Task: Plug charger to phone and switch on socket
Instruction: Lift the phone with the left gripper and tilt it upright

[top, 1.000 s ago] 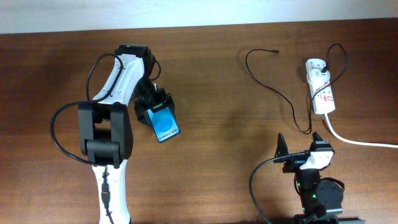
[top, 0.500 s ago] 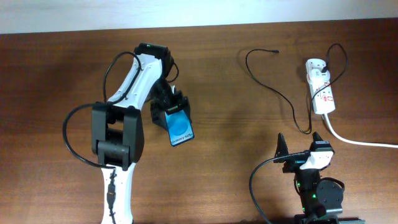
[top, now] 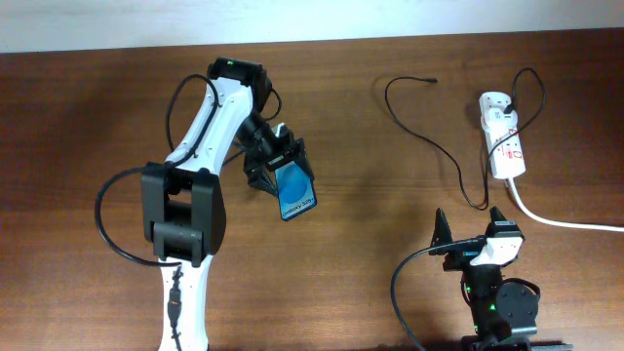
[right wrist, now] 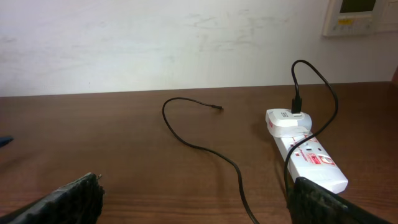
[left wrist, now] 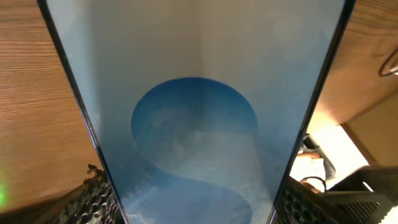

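The left arm (top: 200, 127) is built of smooth white shell links joined by boxy matt-black joint housings (top: 178, 214). It has a thin black cable (top: 102, 210) looping out of its left side, a small green light (top: 229, 64) on its far black joint and an all-black left pincer (top: 278, 166). The right arm (top: 499, 297) has a round black body dotted with green lights (top: 492, 308), a white wrist block (top: 504, 249), a black cable (top: 398, 283) curving off its left, and a black right pincer (top: 470, 216) with two pointed fingers (right wrist: 71, 199) whose inner faces carry a rough, knobbly black texture.

Glossy glass phone (top: 295, 191); wood-grain table (top: 370, 244); white plastic socket (top: 504, 146).
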Robot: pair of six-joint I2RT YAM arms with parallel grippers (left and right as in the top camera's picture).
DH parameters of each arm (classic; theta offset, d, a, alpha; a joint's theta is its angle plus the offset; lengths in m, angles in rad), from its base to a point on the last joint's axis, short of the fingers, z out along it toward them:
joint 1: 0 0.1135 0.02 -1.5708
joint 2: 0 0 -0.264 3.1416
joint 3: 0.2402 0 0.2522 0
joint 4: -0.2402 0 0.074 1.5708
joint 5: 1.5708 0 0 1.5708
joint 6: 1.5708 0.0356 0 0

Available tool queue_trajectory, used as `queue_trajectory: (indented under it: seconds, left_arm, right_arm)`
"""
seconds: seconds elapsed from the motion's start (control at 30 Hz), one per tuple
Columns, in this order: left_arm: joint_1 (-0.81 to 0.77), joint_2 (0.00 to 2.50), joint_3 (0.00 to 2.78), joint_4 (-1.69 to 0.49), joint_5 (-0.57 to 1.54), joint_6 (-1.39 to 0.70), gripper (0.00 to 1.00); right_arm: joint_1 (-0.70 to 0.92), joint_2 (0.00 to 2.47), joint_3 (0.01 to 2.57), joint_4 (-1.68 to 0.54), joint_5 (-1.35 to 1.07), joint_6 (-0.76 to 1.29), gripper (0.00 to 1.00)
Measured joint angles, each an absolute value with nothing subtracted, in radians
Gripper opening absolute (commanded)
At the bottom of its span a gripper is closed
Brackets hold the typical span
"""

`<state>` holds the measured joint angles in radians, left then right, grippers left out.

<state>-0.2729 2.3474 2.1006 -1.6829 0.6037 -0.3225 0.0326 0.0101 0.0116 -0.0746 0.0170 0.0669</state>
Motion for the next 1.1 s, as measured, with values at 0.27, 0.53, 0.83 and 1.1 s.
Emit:
queue_trajectory:
  seconds: [0.27, 0.53, 0.83, 1.1]
  left_arm:
    - [-0.255, 2.347, 2.101, -1.683, 0.777, -0.313, 0.58]
    - [-0.252, 2.347, 2.103, -1.683, 0.783, -0.305, 0.58]
    - [-0.252, 2.347, 2.104, -1.683, 0.786, -0.305, 0.58]
    - [-0.252, 2.347, 2.104, -1.683, 0.805, -0.305, 0.58]
  right_arm:
    - [0.033, 0.010, 0.012, -0.075, 0.017, 0.068, 0.99]
    - [0.033, 0.010, 0.012, -0.075, 0.017, 0.067, 0.99]
    - [0.033, 0.010, 0.012, -0.075, 0.017, 0.067, 0.99]
    - [0.033, 0.010, 0.012, -0.075, 0.017, 0.067, 0.98]
